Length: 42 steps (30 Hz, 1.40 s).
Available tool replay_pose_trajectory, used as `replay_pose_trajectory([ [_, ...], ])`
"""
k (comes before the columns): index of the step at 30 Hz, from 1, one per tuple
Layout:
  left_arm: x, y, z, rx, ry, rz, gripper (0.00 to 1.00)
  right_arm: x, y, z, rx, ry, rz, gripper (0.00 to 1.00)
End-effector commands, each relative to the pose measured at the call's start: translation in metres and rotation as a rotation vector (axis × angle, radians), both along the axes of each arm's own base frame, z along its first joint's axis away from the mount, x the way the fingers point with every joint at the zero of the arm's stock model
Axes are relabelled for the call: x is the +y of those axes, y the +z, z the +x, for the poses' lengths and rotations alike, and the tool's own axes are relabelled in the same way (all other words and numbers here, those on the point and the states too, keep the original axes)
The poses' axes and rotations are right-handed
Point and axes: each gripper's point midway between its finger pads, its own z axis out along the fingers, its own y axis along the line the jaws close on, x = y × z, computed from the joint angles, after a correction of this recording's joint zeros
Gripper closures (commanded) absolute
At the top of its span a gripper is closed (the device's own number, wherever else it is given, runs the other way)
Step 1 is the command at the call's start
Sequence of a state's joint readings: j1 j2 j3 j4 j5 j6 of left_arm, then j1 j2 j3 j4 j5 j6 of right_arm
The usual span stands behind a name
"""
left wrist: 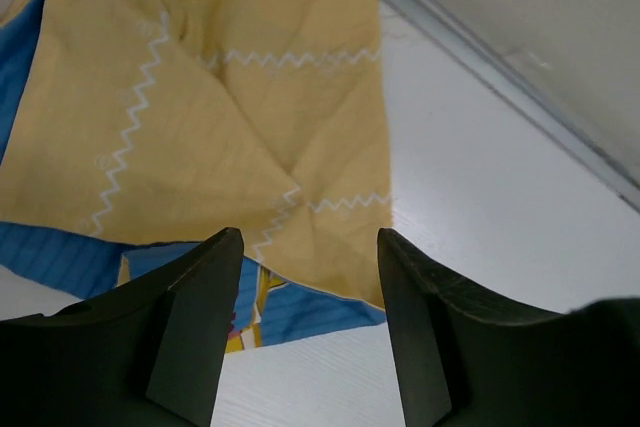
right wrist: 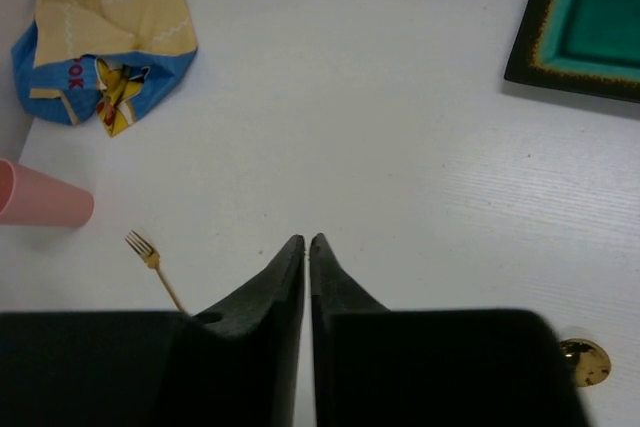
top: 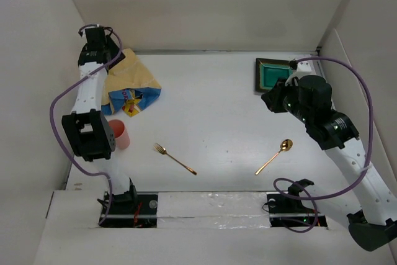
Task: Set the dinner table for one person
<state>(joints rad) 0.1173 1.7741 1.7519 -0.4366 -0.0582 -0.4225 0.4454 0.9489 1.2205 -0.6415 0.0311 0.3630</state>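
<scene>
We saw the left end effector (left wrist: 305, 243) w/ jaws spread wide, gripping nothing, poised over the crumpled placemat (left wrist: 200, 117) in the far-left corner. It was prob. lining up to pinch the edge of the yellow backing so the cloth could be pulled out & flattened first, since the other items likely go on top of it. The right end effector (right wrist: 307, 241) was pinched shut on nothing, hanging near the teal square dish (top: 272, 74), prob. parked out of the way. The worktop (top: 211, 110) lay under everything: matte white, flat, w/ faint grain in the wrist views. Fork (top: 175, 158) & spoon (top: 273, 156) lay well apart near the front edge, w/ the pink cup (top: 119, 133) beside the left arm. Plain white walls (top: 205, 4) boxed the worktop in on three sides. We judged no setting was laid yet.
</scene>
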Motion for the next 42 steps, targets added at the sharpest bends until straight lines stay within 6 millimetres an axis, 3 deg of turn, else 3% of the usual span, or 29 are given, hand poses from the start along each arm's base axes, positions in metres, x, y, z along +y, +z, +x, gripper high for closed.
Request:
replay_pose_trajectory([
  [1, 0.003, -0.010, 0.000, 0.046, 0.042, -0.011, 0.46, 0.004, 0.008, 0.004, -0.048, 0.026, 0.010, 0.82],
  [3, 0.010, -0.034, -0.007, 0.123, 0.087, 0.002, 0.46, 0.004, 0.005, 0.005, -0.042, 0.025, 0.003, 0.73],
  [4, 0.014, -0.039, -0.012, 0.142, 0.113, 0.014, 0.46, 0.011, 0.004, 0.002, -0.032, 0.063, 0.012, 0.62],
  [7, 0.029, -0.037, -0.034, 0.123, 0.182, 0.056, 0.44, 0.012, 0.002, 0.002, -0.031, 0.075, 0.010, 0.53],
  [9, 0.033, -0.041, -0.046, 0.113, 0.198, 0.058, 0.35, 0.015, 0.000, 0.002, -0.030, 0.091, 0.010, 0.53],
  [11, 0.030, -0.041, -0.056, 0.119, 0.192, 0.052, 0.33, 0.017, -0.003, 0.002, -0.022, 0.104, 0.009, 0.52],
  [15, 0.025, -0.084, -0.078, 0.258, 0.189, 0.034, 0.32, 0.018, -0.010, 0.002, -0.008, 0.111, 0.001, 0.51],
  [19, 0.028, -0.100, -0.088, 0.275, 0.209, 0.027, 0.32, 0.022, -0.013, -0.001, 0.004, 0.139, 0.002, 0.51],
  [26, 0.028, -0.133, -0.080, 0.346, 0.200, 0.015, 0.32, 0.027, -0.018, -0.004, 0.023, 0.169, 0.006, 0.50],
  [29, 0.023, -0.143, -0.065, 0.350, 0.186, -0.020, 0.32, 0.029, -0.018, -0.004, 0.030, 0.183, 0.009, 0.50],
  [31, 0.021, -0.140, -0.050, 0.305, 0.178, -0.041, 0.35, 0.030, -0.019, -0.005, 0.035, 0.187, 0.011, 0.50],
  [32, 0.017, -0.141, -0.045, 0.296, 0.157, -0.061, 0.37, 0.032, -0.020, -0.004, 0.042, 0.190, 0.013, 0.50],
  [34, 0.015, -0.144, -0.033, 0.290, 0.155, -0.081, 0.53, 0.035, -0.021, -0.005, 0.046, 0.201, 0.015, 0.50],
  [35, 0.005, -0.145, -0.028, 0.288, 0.123, -0.102, 0.69, 0.035, -0.021, -0.005, 0.050, 0.197, 0.019, 0.50],
  [36, 0.003, -0.139, -0.021, 0.268, 0.104, -0.113, 0.92, 0.038, -0.023, -0.005, 0.054, 0.202, 0.019, 0.50],
  [37, -0.007, -0.137, -0.016, 0.260, 0.081, -0.114, 1.00, 0.038, -0.022, -0.004, 0.052, 0.200, 0.021, 0.50],
  [38, -0.019, -0.133, -0.010, 0.248, 0.053, -0.108, 1.00, 0.038, -0.023, -0.003, 0.054, 0.194, 0.024, 0.50],
  [41, -0.050, -0.094, 0.010, 0.144, -0.035, -0.141, 1.00, 0.046, -0.028, -0.001, 0.067, 0.206, 0.025, 0.50],
  [42, -0.076, -0.071, 0.020, 0.086, -0.107, -0.170, 1.00, 0.046, -0.028, 0.001, 0.069, 0.203, 0.024, 0.50],
])
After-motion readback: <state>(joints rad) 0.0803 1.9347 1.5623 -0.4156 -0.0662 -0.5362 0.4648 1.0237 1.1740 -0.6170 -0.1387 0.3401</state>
